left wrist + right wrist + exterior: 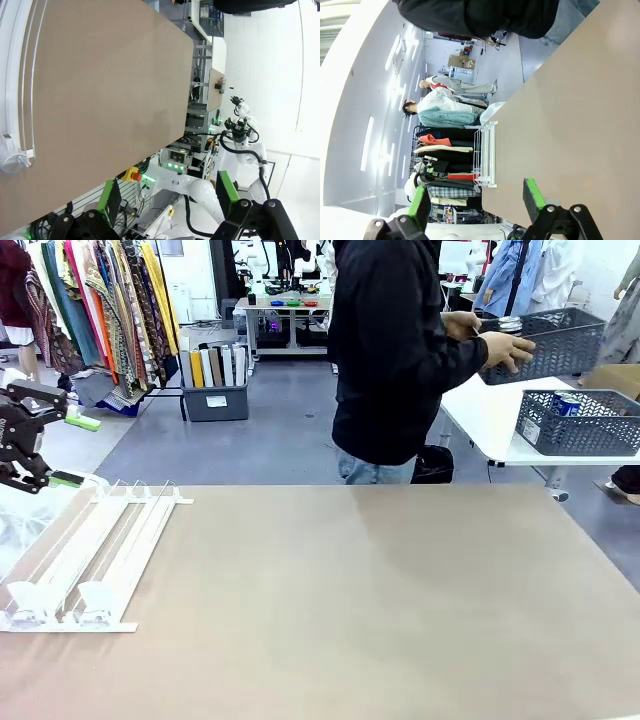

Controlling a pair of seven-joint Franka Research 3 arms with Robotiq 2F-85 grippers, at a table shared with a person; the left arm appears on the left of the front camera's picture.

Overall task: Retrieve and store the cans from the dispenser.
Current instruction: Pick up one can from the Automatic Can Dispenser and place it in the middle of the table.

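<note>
Your left tool (167,200) and right tool (475,197) both gape wide, empty, the left one beside the flat white railed dispenser (85,555) on the worktop (380,610).

This is a robotics lab dressed partly like a clothing shop. Beyond the brown surface (380,590) stand racks of hanging garments (100,310), a grey floor bin of folded fabric (215,385) and a far workbench (285,315) with equipment. White side tables (490,415) carry grey mesh baskets (580,425), and a white robot arm (240,145) with lit control boxes stands under the surface's edge.
</note>
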